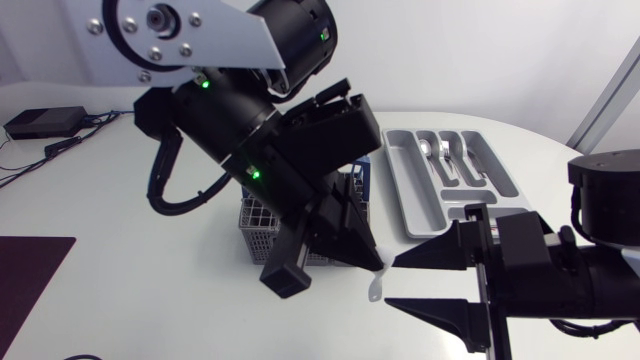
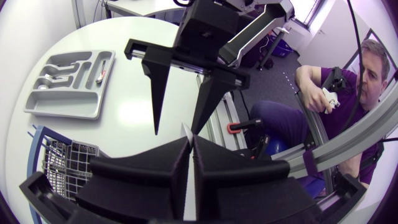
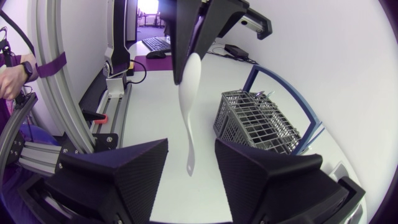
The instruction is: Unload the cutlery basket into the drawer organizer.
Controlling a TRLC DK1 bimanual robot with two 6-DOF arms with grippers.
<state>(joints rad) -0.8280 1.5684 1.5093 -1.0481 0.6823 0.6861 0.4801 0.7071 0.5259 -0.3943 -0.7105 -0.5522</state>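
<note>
**Head view.** Fingers point(image 1: 340, 240) of the left gripper point(image 1: 365, 258) are clamped on a white spoon point(image 1: 377, 290), which is held in the air just off the cutlery basket point(image 1: 258, 228). The right gripper point(image 1: 392, 282) faces it with its fingers spread wide, one on each side of the spoon and neither touching. The drawer organizer point(image 1: 420, 215) lies near the right arm with some cutlery point(image 1: 445, 155) already in its slots. Judgement: this is a handover, since the tray is on the right arm's side of the table.

**Left wrist view.** The left gripper point(image 2: 189, 142) is pressed tight, and only a thin white sliver of the spoon point(image 2: 185, 130) shows past its tips. The right gripper point(image 2: 174, 132) points straight back at it with its two wedges apart. The basket point(image 2: 68, 155) is beside the left gripper and the organizer point(image 2: 68, 87) is farther off.

**Right wrist view.** The spoon point(image 3: 189, 99) hangs upright. The left gripper point(image 3: 186, 43) pinches its broad end, and its slim handle drops into the gap of the right gripper point(image 3: 191, 146). There is clear space on both sides of the handle, so the right gripper has no grip yet. The basket point(image 3: 258, 121) stands on the table point(image 3: 155, 118) beyond.

Judgement: holding the bowl end leaves the handle free for the right gripper to take. The right gripper should close before the left lets go, or the spoon will fall.
</note>
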